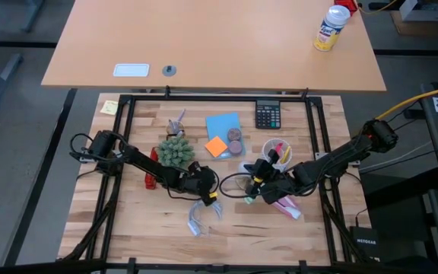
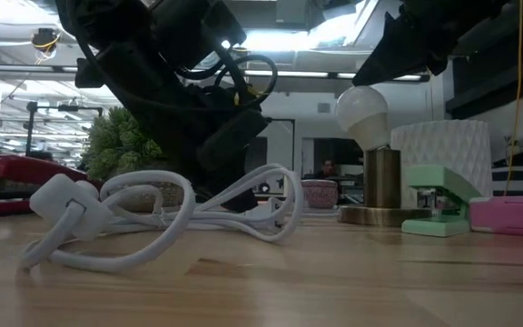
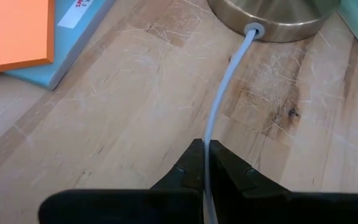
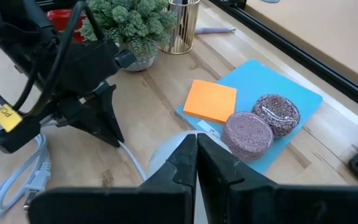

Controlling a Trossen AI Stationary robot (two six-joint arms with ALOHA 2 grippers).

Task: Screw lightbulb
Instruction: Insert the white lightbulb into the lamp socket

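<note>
The left arm reaches from the table's left edge toward the middle, wrist angled down, and the left gripper (image 3: 205, 163) has its fingers clamped on the white cord (image 3: 219, 106) just beside the brass lamp base (image 3: 272, 18) it runs into. The right arm stretches in from the right edge, also tilted down; the right gripper (image 4: 196, 155) has its fingers pressed together above the lightbulb (image 2: 362, 113). The lightbulb leans to one side, globe up, in the brass socket (image 2: 381, 177) near the table's centre, beside a mint-green stapler (image 2: 439, 195).
</note>
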